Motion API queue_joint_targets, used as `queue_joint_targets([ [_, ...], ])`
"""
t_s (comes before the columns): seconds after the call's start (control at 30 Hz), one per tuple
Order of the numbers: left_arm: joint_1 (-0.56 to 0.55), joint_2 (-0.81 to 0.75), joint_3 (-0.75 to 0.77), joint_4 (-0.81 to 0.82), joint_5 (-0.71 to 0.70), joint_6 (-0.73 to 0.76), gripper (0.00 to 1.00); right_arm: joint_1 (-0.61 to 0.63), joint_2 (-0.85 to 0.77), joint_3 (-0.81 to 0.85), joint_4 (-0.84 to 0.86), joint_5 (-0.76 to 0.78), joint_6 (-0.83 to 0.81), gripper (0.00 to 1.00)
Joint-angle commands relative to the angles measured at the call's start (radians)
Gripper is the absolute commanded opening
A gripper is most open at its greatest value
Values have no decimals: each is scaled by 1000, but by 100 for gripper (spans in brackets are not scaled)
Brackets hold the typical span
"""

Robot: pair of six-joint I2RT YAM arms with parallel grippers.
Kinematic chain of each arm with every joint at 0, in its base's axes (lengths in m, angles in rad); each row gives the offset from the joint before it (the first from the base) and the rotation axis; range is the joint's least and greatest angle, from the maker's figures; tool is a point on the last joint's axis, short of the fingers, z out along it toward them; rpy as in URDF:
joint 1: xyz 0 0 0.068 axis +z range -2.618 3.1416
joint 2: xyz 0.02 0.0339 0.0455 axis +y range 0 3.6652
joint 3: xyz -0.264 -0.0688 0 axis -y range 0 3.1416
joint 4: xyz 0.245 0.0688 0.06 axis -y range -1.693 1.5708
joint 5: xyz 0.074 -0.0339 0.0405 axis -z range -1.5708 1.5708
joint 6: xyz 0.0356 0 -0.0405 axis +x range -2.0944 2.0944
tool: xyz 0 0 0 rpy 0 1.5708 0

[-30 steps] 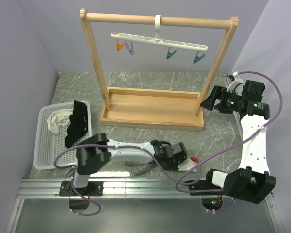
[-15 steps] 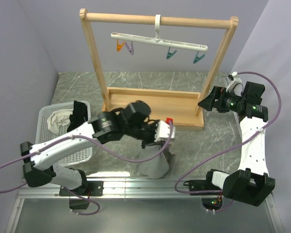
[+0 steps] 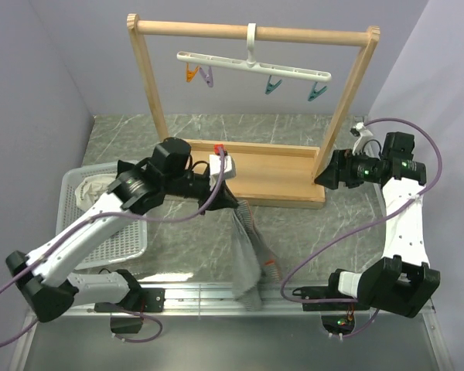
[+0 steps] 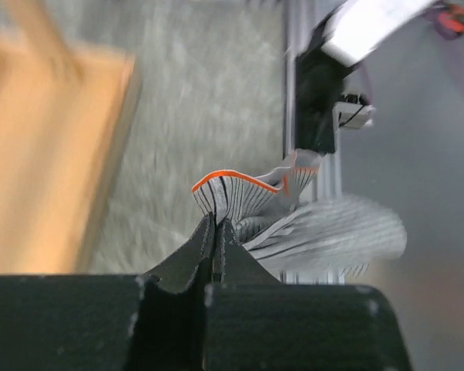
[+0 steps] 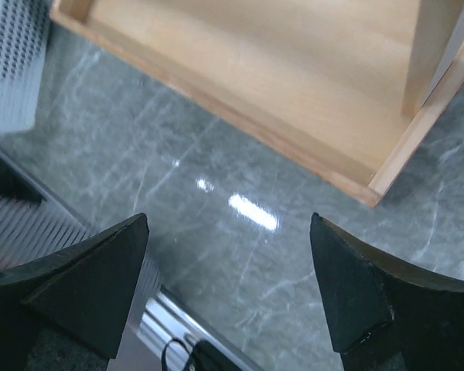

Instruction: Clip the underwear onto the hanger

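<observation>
Here: one underwear (image 3: 246, 247) (pinched aloft), one hanger (image 3: 294, 72), four clips (image 3: 273, 86).

underwear (image 3: 246, 251): thin grey cloth, fine dark stripes, soft folds, orange edging
hanger (image 3: 255, 68): smooth white plastic
clips (image 3: 272, 86): coloured plastic
frame (image 3: 155, 100): pale wood, smooth, matt
table (image 3: 294, 224), under frame: grey veined stone look, glossy, with glare
basket (image 3: 67, 205), left of frame: white perforated plastic
rail (image 3: 193, 297), nearer than frame: dull grey metal

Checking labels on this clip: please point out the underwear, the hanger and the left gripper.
underwear (image 3: 246, 255), top external view, middle of hanging cloth.
hanger (image 3: 224, 60), top external view, white bar.
left gripper (image 4: 216, 229), left wrist view, closed fingertips.
</observation>
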Motion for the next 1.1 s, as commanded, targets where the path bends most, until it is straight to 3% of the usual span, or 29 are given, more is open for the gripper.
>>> queue_joint_targets([
  [0.0, 120, 39, -148, 102, 147, -88, 0, 0, 18, 47, -141, 8, -144, 91],
  [0.13, 232, 58, -301, 224, 160, -107, 0, 26, 52, 52, -224, 60, -236, 88],
  [0.27, 338, 113, -331, 215, 158, -11, 0, 104, 63, 18, -266, 133, -276, 83],
  [0.5, 448, 181, -329, 191, 221, 83, 3, 450, 26, -107, -117, 345, -181, 75],
  [0.83, 461, 155, -386, 211, 224, 92, 8, 645, 294, -39, -166, 111, -46, 71],
  [1.07, 468, 150, -401, 221, 204, 103, 11, 759, 474, -40, -174, 83, 14, 74],
])
